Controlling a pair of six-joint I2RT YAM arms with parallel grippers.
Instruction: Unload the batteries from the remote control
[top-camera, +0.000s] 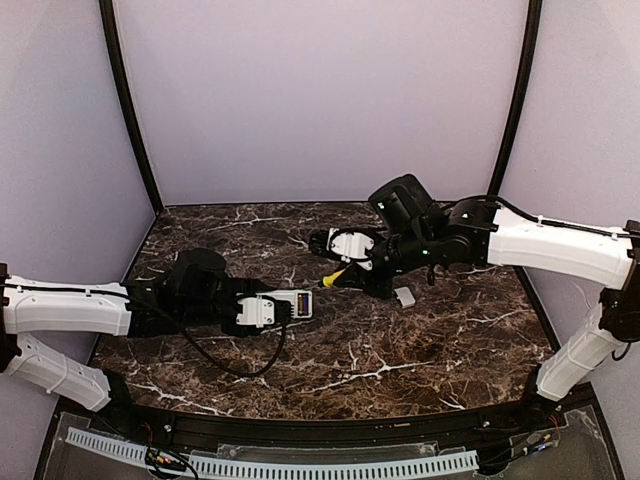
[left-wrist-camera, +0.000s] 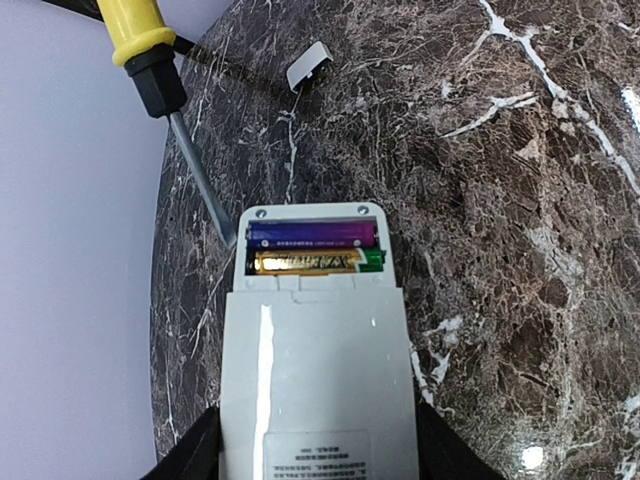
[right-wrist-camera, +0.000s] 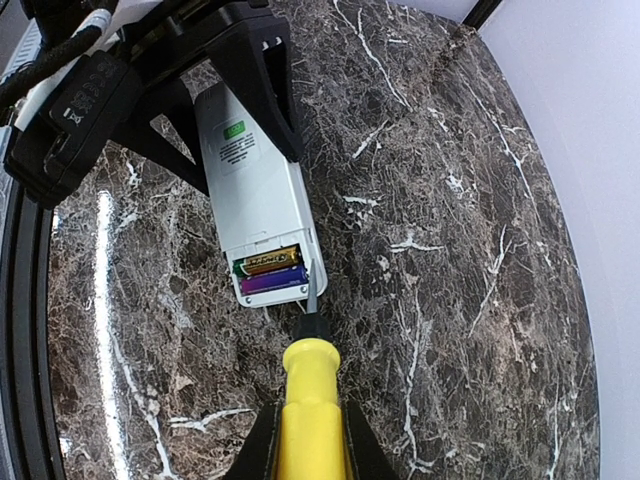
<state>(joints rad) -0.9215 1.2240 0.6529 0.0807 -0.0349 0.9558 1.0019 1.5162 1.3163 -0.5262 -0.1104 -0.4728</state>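
Nearest the overhead camera, at about eight o'clock, the left tool (top-camera: 262, 310) is pinching a slim white rectangular plastic remote control (top-camera: 292, 304) by its long edges, well above the dark marbled stone surface (top-camera: 400, 360). Its long axis runs nine to three, with the free end toward three. From two o'clock the right tool (top-camera: 345, 268) is clamped on a yellow-handled screwdriver (top-camera: 330, 279) aimed at that end. A small white rectangular cover (top-camera: 404, 296) lies apart on the surface, at four o'clock from the right tool.

From the left wrist, the remote control fills six o'clock and points to twelve, back side up, its bay uncovered. Two small cylindrical batteries (left-wrist-camera: 312, 247), one purple and one gold, lie side by side in the bay, crosswise from nine to three. The screwdriver's grey blade slants from eleven o'clock to the bay's left corner. I cannot confirm that it touches.

From the right wrist, the yellow handle sits at six, gripped on both sides by the right tool. The remote control stretches toward eleven, bay end nearest.

I'd guess the batteries are light, hard and slick, seated snugly and prone to roll once free. Levering up one end, then pinching across the middle, looks wisest. The plastic shell seems stiff but smooth, so its long edges suit a grip.
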